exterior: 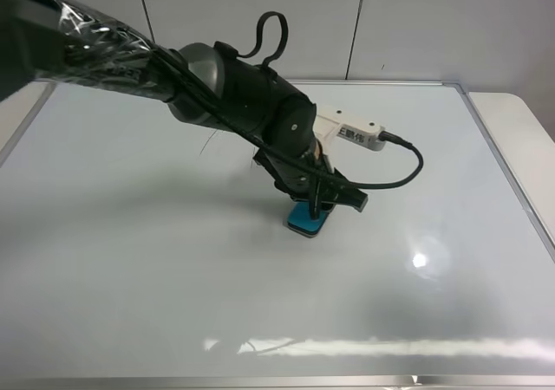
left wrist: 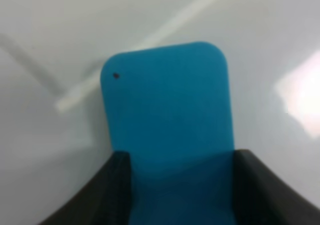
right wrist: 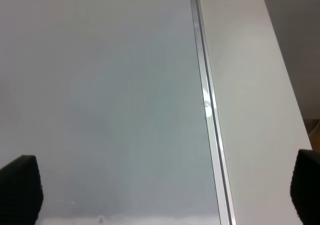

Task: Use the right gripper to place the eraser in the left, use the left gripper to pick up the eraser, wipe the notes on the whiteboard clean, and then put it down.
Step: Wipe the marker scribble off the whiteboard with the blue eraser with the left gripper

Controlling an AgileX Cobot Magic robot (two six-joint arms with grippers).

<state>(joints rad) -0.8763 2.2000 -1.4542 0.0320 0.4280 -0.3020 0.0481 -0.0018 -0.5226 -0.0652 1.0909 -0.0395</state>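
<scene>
1. Exterior high view shows us the left end effector (exterior: 314, 201) reaching down near the middle of the whiteboard (exterior: 130, 234), with its white wrist box (exterior: 351, 134) pointing toward the board's right side.
2. We see the eraser (exterior: 305, 221) directly under it, teal top up, lying on the board's surface.
3. Through the left wrist view, we find the left end effector (left wrist: 182, 192) closed onto the eraser (left wrist: 167, 110). One of its black fingers (left wrist: 107, 195) presses each long side, and the block's far end sticks out beyond them.
4. Through the right wrist view, we see the right end effector (right wrist: 162, 190) spread wide and holding nothing, its fingertips (right wrist: 20, 192) well apart.
5. Under it runs the board's silver frame (right wrist: 207, 110), with the pale tabletop (right wrist: 250, 85) just beside.
6. We notice a thin dark stroke (exterior: 205, 145) beside the arm; we cannot tell what it is.
</scene>
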